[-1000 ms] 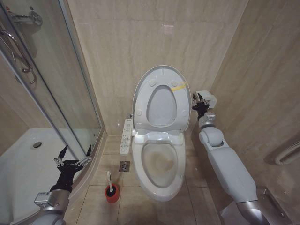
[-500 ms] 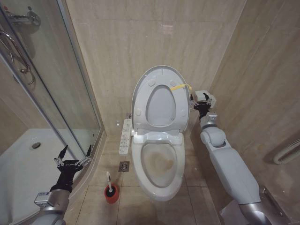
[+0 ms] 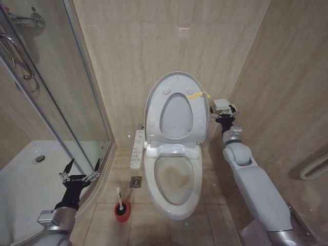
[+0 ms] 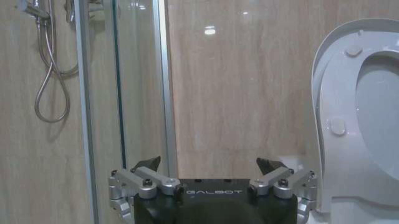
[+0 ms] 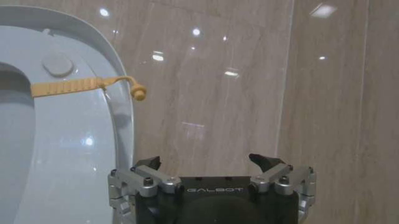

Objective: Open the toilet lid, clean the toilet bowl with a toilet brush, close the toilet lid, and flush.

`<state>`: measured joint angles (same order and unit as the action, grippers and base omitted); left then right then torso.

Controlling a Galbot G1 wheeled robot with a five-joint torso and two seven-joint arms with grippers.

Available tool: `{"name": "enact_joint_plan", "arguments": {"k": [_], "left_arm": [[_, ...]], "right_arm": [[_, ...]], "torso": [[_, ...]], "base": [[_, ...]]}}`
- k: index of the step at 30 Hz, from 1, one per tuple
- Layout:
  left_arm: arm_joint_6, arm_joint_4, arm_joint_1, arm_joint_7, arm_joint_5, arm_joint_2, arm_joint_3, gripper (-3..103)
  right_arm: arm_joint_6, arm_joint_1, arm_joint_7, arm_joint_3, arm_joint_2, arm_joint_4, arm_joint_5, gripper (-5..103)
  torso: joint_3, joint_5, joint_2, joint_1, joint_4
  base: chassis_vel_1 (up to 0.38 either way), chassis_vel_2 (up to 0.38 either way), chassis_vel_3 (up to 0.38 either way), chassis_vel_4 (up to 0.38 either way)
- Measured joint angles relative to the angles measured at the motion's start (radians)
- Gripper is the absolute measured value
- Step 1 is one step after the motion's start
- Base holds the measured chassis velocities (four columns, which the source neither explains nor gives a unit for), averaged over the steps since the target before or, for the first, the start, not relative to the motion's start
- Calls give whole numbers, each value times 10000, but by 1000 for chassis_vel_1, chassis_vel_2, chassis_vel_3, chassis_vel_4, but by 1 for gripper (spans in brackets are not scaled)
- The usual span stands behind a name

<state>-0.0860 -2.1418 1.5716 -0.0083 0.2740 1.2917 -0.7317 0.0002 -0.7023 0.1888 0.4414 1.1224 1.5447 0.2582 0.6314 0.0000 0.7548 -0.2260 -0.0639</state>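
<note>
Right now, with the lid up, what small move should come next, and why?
Probably the right gripper should draw back from the raised lid. The lid already stands open against the wall, the right gripper is open beside it, and the stained bowl is uncleaned.

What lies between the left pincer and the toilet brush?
In the head view, bare floor and the shower tray's curved edge separate the open left pincer from the toilet brush.
</note>
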Motion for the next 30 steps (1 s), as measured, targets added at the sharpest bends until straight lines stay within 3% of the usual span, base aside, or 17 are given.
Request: {"name": "enact_joint_plan", "arguments": {"k": [10,18,30], "left_arm": [[0,0,0,0,0,0,0,100],[0,0,1,0,0,0,0,100],[0,0,2,0,0,0,0,100]], "right_arm": [[17,-449,58,227,-164,377,119,100],[108,-1659,376,399,-299,1230,443,100],[127,-3587,739,667,345,2581,429,100]], "torso": [[0,0,0,0,0],[0,0,0,0,-2],[-1,-1,1,1,-1]], "base": [[0,0,0,0],[0,0,0,0],[0,0,0,0]]}}
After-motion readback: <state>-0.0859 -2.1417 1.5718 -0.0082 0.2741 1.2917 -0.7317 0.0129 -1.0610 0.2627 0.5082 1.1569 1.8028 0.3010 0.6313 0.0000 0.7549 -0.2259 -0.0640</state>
